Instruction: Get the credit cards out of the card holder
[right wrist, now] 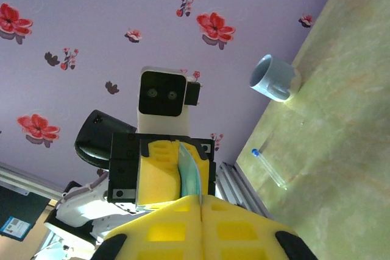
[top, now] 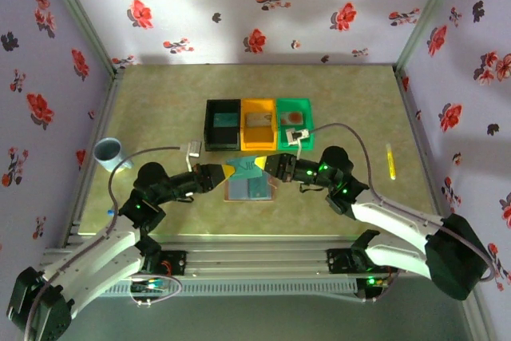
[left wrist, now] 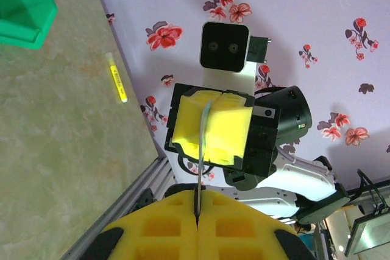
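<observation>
A teal-green credit card (top: 240, 168) hangs edge-on between both grippers, well above the table. My left gripper (top: 220, 174) is shut on its left end, and in the left wrist view the yellow pads (left wrist: 231, 226) pinch the thin card (left wrist: 203, 141). My right gripper (top: 268, 167) is shut on the other end. The right wrist view shows the card (right wrist: 194, 172) slightly bowed between the two grippers. The card holder (top: 250, 191) lies open and flat right below them, blue-grey inside with a brownish-pink rim.
Black (top: 223, 124), orange (top: 258, 124) and green (top: 295, 123) bins stand in a row behind the holder. A blue-grey cup (top: 108, 152) sits at the left, a yellow marker (top: 390, 163) at the right. A clear tube with a blue cap (right wrist: 268, 165) lies near the left front edge.
</observation>
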Action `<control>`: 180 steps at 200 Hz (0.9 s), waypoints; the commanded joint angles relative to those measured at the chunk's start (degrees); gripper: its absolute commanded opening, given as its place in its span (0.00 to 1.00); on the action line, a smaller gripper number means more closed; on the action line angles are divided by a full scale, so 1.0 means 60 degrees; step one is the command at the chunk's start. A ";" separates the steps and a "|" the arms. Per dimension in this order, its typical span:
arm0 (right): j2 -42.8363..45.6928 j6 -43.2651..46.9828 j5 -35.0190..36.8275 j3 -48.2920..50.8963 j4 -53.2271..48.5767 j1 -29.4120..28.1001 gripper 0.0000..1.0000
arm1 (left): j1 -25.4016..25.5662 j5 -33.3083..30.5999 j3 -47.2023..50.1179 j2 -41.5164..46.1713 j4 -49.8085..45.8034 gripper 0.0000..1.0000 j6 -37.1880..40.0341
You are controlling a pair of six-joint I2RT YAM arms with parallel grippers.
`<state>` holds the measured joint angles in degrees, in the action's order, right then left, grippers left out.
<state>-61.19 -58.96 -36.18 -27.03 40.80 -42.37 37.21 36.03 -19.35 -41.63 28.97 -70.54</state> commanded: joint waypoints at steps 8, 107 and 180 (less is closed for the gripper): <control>0.0516 0.0668 -0.0055 -0.0520 -0.1462 -0.0058 0.25 | -0.0020 0.0005 -0.0273 -0.0064 0.0120 0.00 0.0317; 0.2820 0.5443 0.3527 -0.3979 -1.0829 0.0196 0.91 | -0.0958 -0.0118 -0.2465 -0.0315 -0.5267 0.00 0.3317; 0.4036 0.6824 0.8909 -0.4854 -1.4026 0.0222 0.99 | -0.1902 -0.1176 -0.3898 -0.0867 -0.7901 0.00 0.5063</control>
<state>-38.96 -22.22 2.09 -55.83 -34.63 -41.43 27.90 32.93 -39.53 -46.26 -11.00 -46.35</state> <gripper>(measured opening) 0.993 0.065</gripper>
